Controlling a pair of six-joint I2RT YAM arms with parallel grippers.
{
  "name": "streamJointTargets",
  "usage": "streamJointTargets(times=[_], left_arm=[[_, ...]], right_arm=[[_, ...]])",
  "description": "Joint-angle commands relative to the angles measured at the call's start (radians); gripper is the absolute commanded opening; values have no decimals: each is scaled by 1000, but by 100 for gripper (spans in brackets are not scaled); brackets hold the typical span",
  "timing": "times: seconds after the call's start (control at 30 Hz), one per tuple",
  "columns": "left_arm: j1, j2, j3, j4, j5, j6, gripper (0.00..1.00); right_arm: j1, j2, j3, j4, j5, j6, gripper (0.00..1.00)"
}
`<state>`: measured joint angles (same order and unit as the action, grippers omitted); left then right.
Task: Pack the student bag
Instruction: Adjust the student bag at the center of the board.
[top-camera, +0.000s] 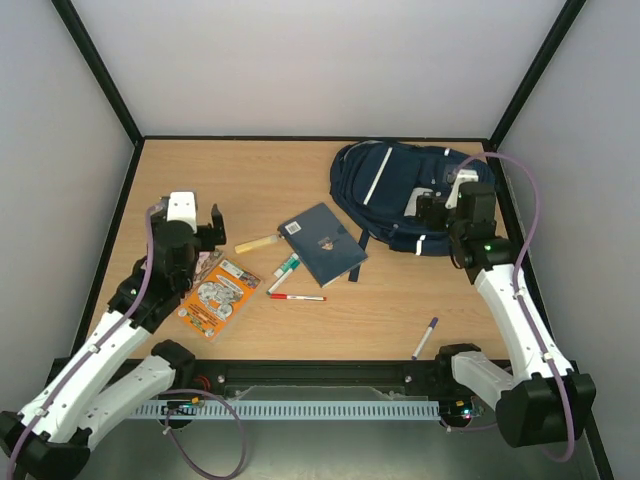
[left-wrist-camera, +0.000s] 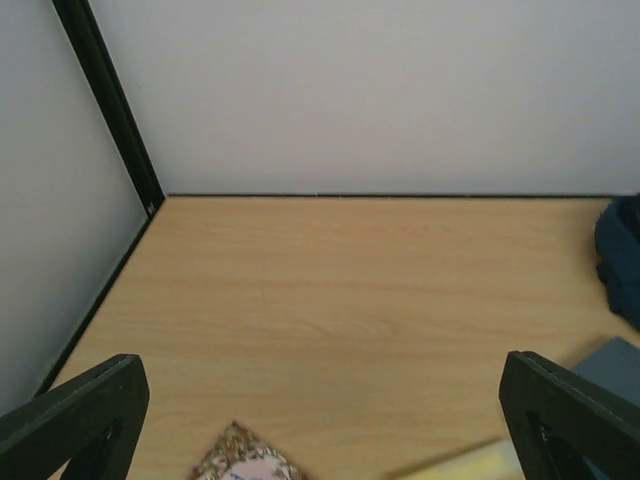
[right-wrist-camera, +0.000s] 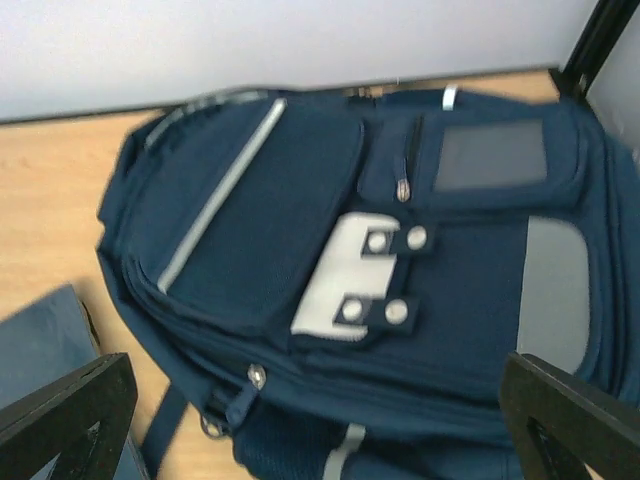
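Packing looks not yet begun: your student bag (top-camera: 395, 190) lies flat, front up, at the far right of the worktop (top-camera: 230, 180). Its zips seem closed, though the right wrist view is blurred. Your right gripper (top-camera: 430, 207) hangs over the bag's near edge with jaws spread wide, probably placed to reach a zip pull. Your left gripper (top-camera: 203, 226), jaws also apart, hovers by the orange packet (top-camera: 215, 297). The notebook (top-camera: 322, 244) and red pen (top-camera: 297, 296) lie loose between the arms.
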<state>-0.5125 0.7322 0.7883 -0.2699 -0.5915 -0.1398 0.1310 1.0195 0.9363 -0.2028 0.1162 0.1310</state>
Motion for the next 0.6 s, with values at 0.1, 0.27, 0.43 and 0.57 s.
streamJointTargets(times=[0.1,0.27,0.43,0.57], left_arm=[[60,-64,-149,105,220,-43,99],[60,-44,-190,128,356,-46,86],[41,36,-172,115,451,-52,81],[23,68,-164,107,456,-57,92]], right_arm=[[-74,-60,-159,6,-207,-121,98],[-103,-56,-186,-39,-327,-237,90],[-99,53,-95,-161,-400,-346,74],[-45,155,-28,-213,-386,-419,61]])
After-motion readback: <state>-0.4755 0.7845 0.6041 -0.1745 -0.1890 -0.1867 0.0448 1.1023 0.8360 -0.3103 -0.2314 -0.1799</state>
